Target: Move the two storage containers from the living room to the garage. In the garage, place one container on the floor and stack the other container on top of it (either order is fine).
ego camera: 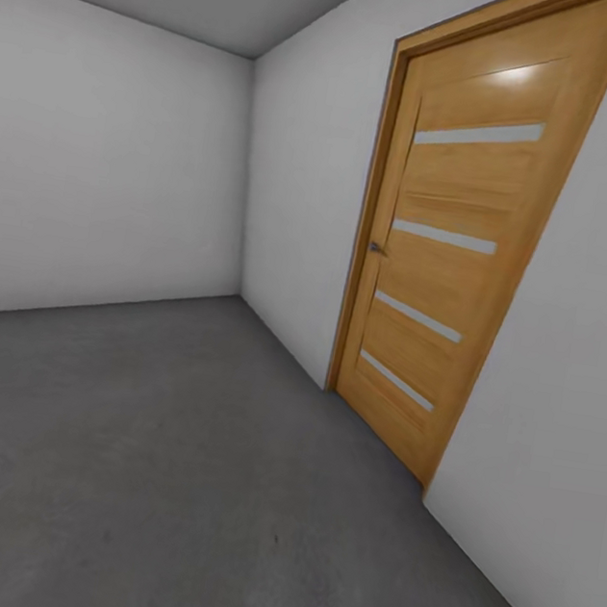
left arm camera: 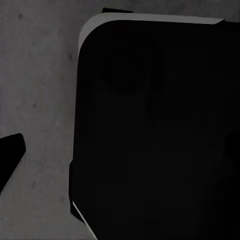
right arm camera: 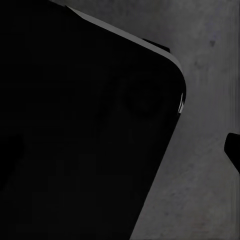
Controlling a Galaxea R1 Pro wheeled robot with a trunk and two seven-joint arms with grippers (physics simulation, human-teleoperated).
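Observation:
I am in the garage, facing a corner with plain white-grey walls (ego camera: 111, 158) and the dark grey floor (ego camera: 170, 478). The two storage containers are out of view. In the left wrist view one dark fingertip (left arm camera: 11, 159) of my left gripper juts in over the floor (left arm camera: 40, 75), beside my black base (left arm camera: 160, 130). In the right wrist view one dark fingertip (right arm camera: 233, 150) of my right gripper shows at the edge, over the floor (right arm camera: 205, 190) and next to my black base (right arm camera: 75, 125). Each view faintly shows a second finger against the black base, and nothing held.
A shut wooden door (ego camera: 445, 266) with pale horizontal stripes and a small handle (ego camera: 377, 248) stands in the right wall (ego camera: 561, 400), close by. The floor stretches ahead and to the left up to the far wall.

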